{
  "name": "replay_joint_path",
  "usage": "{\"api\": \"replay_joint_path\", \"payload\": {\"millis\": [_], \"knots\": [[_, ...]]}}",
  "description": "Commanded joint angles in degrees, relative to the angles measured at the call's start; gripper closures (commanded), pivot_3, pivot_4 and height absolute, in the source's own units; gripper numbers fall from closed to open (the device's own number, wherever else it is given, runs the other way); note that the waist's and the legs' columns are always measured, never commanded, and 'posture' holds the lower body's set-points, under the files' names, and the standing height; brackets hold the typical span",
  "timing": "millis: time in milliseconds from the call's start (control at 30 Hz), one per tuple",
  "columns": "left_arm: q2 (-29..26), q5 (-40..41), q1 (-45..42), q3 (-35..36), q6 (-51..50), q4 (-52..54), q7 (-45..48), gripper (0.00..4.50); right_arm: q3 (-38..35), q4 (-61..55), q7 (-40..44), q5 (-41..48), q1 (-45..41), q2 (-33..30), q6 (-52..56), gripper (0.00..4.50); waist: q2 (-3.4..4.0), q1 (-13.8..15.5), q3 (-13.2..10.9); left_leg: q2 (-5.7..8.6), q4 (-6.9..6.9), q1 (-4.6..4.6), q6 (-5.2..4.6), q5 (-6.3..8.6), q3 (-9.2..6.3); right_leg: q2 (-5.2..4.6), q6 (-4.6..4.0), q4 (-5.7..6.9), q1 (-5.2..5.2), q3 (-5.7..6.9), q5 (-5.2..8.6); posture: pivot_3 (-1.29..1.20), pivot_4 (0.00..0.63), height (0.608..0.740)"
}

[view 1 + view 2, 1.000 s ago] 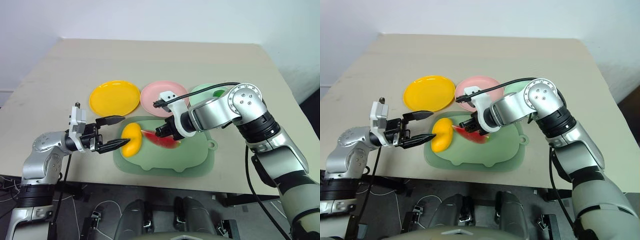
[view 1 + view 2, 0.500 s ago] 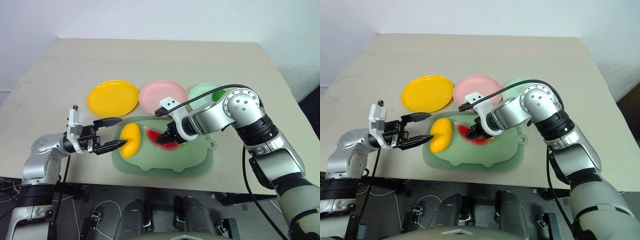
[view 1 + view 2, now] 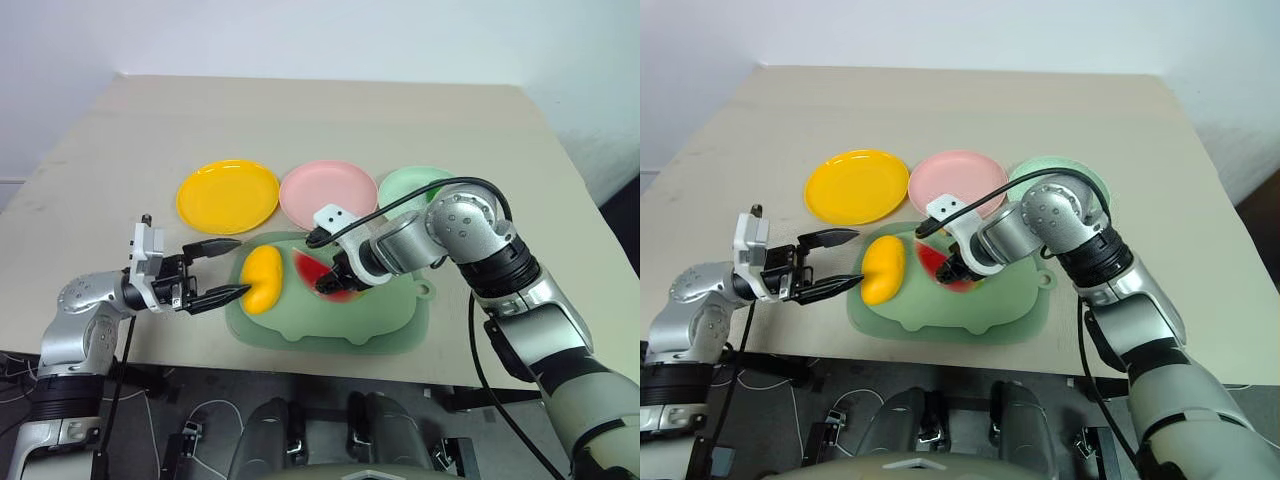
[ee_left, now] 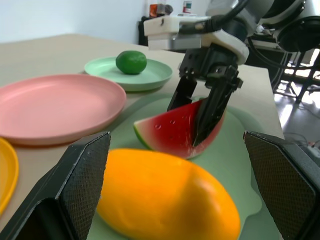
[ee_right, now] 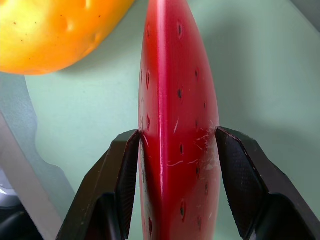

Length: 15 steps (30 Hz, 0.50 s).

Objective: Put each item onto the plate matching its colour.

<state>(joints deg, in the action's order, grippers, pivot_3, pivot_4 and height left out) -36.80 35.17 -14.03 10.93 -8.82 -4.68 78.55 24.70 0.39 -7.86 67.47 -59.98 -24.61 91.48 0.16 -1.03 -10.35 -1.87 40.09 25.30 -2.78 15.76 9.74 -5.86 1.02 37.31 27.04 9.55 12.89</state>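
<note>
From the head views, the right pincer (image 3: 335,281) is seen pointing down onto the watermelon wedge (image 3: 322,274), which lies on the pale-green board (image 3: 330,325) on the worktop (image 3: 300,120). The left pincer (image 3: 222,270) is held wide and empty, level, with the mango (image 3: 262,279) just beyond its tips. The pink plate (image 3: 327,191) lies past the right pincer, away from the robot; the right arm is judged the nearer.

In the left wrist view, the wedge (image 4: 177,131) stands on its rind, straddled by the right pincer's fingers (image 4: 210,107). The small green fruit (image 4: 131,62) already sits on the mint plate (image 4: 129,75).

In the right wrist view, the wedge's long axis runs along the pincer's line, a finger (image 5: 122,177) at each flat face, narrowly parted; whether it is gripped cannot be told.
</note>
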Motion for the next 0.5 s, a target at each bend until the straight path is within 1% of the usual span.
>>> {"api": "replay_joint_path", "payload": {"millis": [33, 67, 300, 367, 467, 500], "knots": [[-0.4, 0.9, -0.2, 0.8, -0.7, 2.0, -0.6, 0.0, 0.9, -1.7, 4.4, -6.0, 0.4, 0.0, 0.9, 1.96, 0.0, 0.0, 0.0, 0.0, 0.0, 0.0, 0.0, 0.0, 0.0, 0.0, 0.0, 0.0, 0.0, 0.0, 0.0, 0.0, 0.15, 0.696], [-0.4, 0.9, -0.2, 0.8, -0.8, 2.1, -0.7, 0.0, 1.0, -1.9, 5.5, -7.1, 0.5, 0.1, 1.0, 1.96, 0.0, 0.0, 0.0, 0.0, 0.0, 0.0, 0.0, 0.0, 0.0, 0.0, 0.0, 0.0, 0.0, 0.0, 0.0, 0.0, 0.15, 0.696], [-0.8, 1.3, 0.0, 1.2, -1.3, 2.4, -1.0, 0.0, 0.4, -2.5, 11.3, -12.1, 1.3, 0.9, 1.0, 3.33, -0.05, 0.0, 0.0, 0.0, -0.01, -0.11, 0.12, 0.07, 0.0, -0.01, 0.0, 0.0, -0.08, 0.0, 0.0, 0.0, 0.15, 0.696], [-0.8, 1.3, -0.1, 1.2, -1.2, 2.1, -1.0, 0.0, -0.6, -2.5, 12.7, -12.6, 1.3, 1.3, 1.0, 3.59, -0.06, 0.0, 0.1, 0.0, -0.01, -0.17, 0.16, 0.09, -0.01, -0.01, 0.0, -0.01, -0.14, 0.0, 0.01, 0.0, 0.15, 0.696], [-0.7, 1.1, -0.2, 1.1, -1.1, 1.7, -0.9, 0.0, -1.1, -2.9, 14.6, -13.4, 1.0, 1.1, 1.0, 3.64, -0.07, 0.0, 0.1, 0.0, -0.02, -0.17, 0.17, 0.1, -0.01, -0.02, -0.01, -0.02, -0.14, 0.0, 0.01, 0.0, 0.15, 0.696], [-0.5, 1.2, 0.5, 1.1, -1.3, 3.0, -1.4, 0.0, -1.1, -3.1, 15.3, -13.7, 1.0, 1.0, 1.0, 3.64, -0.07, -0.1, 0.1, 0.0, -0.02, -0.17, 0.17, 0.1, -0.01, -0.02, -0.01, -0.02, -0.13, 0.0, 0.01, 0.0, 0.15, 0.696]]}}
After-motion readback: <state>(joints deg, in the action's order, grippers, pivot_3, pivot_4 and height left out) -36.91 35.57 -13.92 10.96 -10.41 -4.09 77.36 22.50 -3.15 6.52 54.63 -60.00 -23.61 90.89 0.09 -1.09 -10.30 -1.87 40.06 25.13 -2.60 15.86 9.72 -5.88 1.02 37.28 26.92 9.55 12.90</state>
